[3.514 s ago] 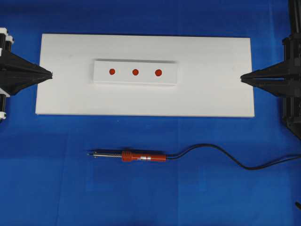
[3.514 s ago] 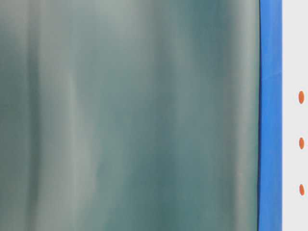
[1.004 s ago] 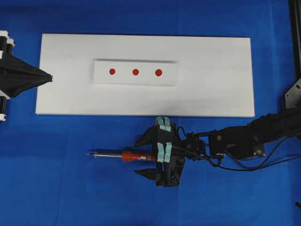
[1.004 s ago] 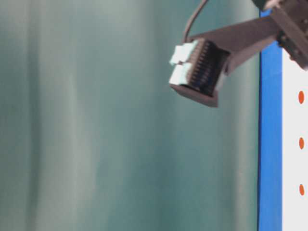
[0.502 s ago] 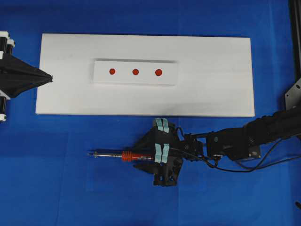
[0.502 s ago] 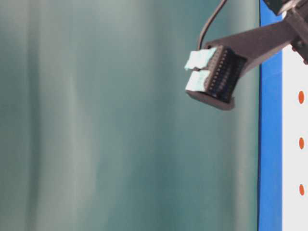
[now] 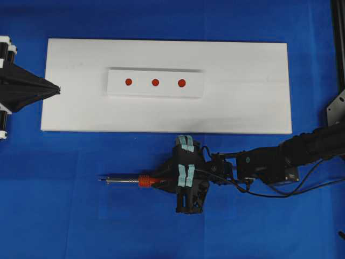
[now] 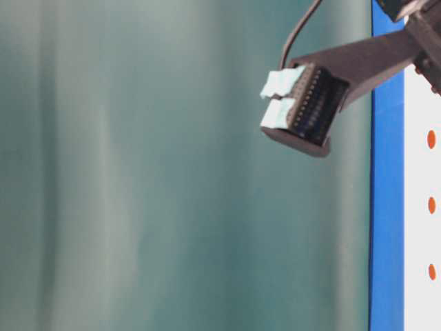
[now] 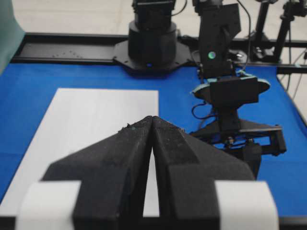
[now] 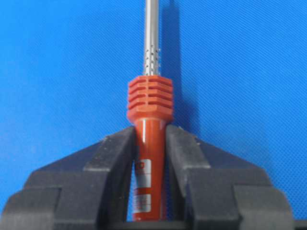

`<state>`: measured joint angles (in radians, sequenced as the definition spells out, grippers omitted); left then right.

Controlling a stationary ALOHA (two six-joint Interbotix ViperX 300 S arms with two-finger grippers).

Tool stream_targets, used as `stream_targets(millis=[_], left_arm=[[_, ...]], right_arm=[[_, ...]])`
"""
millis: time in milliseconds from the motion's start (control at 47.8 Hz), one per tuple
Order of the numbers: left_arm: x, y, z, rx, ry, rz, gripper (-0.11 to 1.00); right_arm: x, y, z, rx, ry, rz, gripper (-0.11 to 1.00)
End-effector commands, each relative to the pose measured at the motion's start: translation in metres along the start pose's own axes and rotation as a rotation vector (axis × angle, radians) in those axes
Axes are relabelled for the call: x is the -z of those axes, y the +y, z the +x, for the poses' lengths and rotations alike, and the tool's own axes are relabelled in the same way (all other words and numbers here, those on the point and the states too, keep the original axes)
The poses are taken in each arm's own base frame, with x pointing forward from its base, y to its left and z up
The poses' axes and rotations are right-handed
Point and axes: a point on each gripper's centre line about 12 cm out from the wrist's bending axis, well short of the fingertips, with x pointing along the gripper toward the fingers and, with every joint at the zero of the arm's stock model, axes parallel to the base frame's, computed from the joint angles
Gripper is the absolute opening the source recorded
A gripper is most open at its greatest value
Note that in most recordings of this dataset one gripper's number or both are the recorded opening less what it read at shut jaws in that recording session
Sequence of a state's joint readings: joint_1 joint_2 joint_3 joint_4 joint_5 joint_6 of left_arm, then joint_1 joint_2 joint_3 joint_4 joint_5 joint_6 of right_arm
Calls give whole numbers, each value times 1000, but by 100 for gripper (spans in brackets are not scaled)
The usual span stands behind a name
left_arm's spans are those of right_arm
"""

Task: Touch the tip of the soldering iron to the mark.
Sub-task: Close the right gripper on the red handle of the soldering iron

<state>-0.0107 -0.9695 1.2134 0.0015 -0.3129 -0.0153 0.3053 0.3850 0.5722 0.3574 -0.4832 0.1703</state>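
A blue cloth [image 7: 64,216] is covering the whole bench, and a large white board [image 7: 242,97] is lying across its far half, carrying a smaller raised white strip [image 7: 155,93] with three red marks [image 7: 155,82] in a row. Which of the three is the mark meant I cannot tell.

The right gripper [image 10: 149,143] is reaching in from the right, and the left gripper [image 9: 151,125] is waiting at the board's left edge with its jaws pressed together on nothing. Near the bench's front edge, well apart from the strip, the soldering iron [image 7: 129,181] is lying with its shaft pointing left. The right wrist view shows the jaws clenching its red-orange handle just behind the ribbed collar.

The risks, as I judge them, are coming from that grip. The handle is round and smooth, so it could be rolling or pivoting between the flat pads once lifted, swinging the long shaft off line. The black cord [image 7: 323,183] is trailing off to the right; if it drags or snags on the arm, it could be tugging the handle askew. The tip is fine and the marks are small, so a slight tilt may be landing it beside the dot or scraping the strip.
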Motion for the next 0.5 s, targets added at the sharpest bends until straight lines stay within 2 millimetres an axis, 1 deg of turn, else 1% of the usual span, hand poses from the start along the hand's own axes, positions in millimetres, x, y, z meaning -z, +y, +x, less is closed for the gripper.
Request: stream_targets(millis=[0, 105, 293, 481], left_arm=[[-4, 0, 1, 2, -15, -2, 2], [-5, 0, 1, 2, -18, 0, 2], [-5, 0, 1, 2, -17, -2, 2], [-5, 0, 1, 2, -20, 0, 2]], right_arm=[[-18, 10, -7, -25, -45, 6, 7], [-30, 13, -19, -35, -49, 13, 6], [-59, 20, -49, -55, -32, 16, 6], [-90, 33, -83, -97, -49, -27, 7]])
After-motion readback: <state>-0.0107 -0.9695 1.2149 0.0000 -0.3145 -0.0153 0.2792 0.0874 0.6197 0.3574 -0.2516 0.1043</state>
